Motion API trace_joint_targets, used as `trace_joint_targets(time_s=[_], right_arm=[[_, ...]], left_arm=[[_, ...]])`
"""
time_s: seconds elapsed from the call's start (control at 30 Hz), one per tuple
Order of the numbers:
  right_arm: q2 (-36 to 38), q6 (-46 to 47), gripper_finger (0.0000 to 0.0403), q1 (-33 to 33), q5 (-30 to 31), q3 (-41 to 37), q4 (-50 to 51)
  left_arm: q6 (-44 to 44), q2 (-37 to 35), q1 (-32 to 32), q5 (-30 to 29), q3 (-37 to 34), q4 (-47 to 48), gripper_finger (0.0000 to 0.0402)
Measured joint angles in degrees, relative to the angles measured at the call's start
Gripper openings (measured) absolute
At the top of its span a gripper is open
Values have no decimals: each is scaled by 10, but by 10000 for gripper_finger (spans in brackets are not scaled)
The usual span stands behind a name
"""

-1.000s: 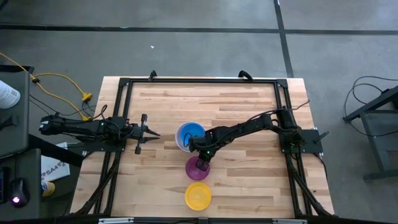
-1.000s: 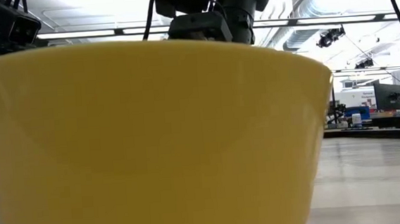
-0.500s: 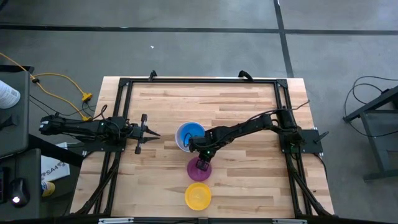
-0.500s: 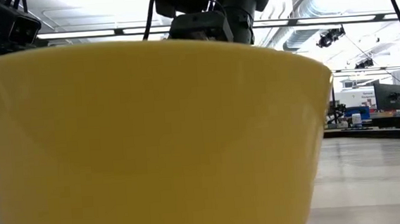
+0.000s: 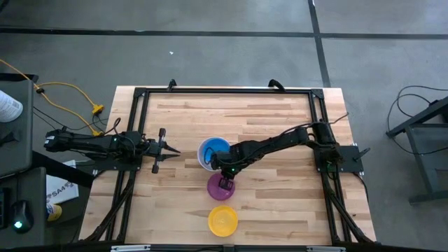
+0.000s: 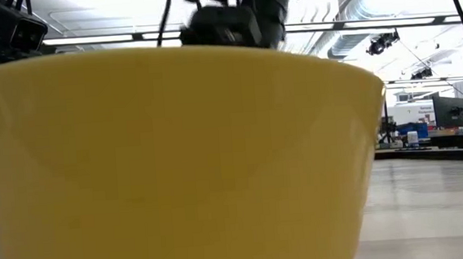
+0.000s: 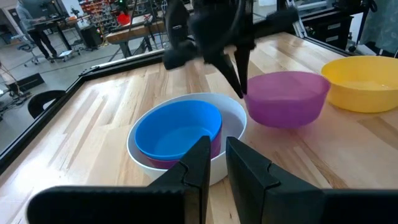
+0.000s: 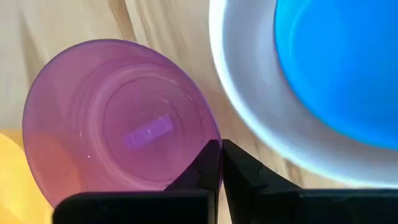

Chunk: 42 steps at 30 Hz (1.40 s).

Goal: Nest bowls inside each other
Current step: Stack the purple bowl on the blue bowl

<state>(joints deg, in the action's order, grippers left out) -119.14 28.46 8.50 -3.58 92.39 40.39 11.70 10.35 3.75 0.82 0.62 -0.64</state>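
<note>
A wooden table (image 5: pixel 280 119) seen from above, with a dark robot arm at each side. The right arm reaches in toward the table's middle. Its right gripper (image 5: pixel 225 180) has its two fingers pinched on the rim of the purple bowl (image 5: pixel 221 187), on the side nearest the white bowl (image 5: pixel 204 159); the right wrist view shows the rim caught between the closed fingertips. The purple bowl sits just beside the white bowl, their rims close together. Inside the white bowl a pink-red bowl (image 7: pixel 163 162) is nested, and the blue bowl (image 5: pixel 215 150) is nested inside that one. The yellow bowl (image 5: pixel 222 220) stands alone near the front edge of the table, just beyond the purple bowl. The left gripper (image 5: pixel 165 149) waits at the left side of the table, apart from the bowls, its fingers slightly parted and holding nothing.
</note>
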Motion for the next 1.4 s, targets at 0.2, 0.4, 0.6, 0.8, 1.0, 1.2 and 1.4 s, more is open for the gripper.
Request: trace_joint_targets(time_s=[0.2, 0.4, 0.6, 0.8, 1.0, 1.2, 1.4], right_arm=[[0, -24, 4, 1, 25, 51, 50], [0, -44, 4, 5, 46, 94, 100], [0, -75, 3, 1, 53, 137, 153], [0, -108, 3, -24, 47, 174, 210], [0, -155, 3, -49, 19, 199, 236], [0, -229, 3, -66, 12, 216, 241], [0, -298, 3, -75, -25, 226, 196]], left_arm=[[0, 0, 0, 0, 0, 0, 51], [0, 0, 0, 0, 0, 0, 51], [0, 0, 0, 0, 0, 0, 51], [0, 0, 0, 0, 0, 0, 51], [0, 0, 0, 0, 0, 0, 51], [0, 0, 0, 0, 0, 0, 51], [0, 0, 0, 0, 0, 0, 51]])
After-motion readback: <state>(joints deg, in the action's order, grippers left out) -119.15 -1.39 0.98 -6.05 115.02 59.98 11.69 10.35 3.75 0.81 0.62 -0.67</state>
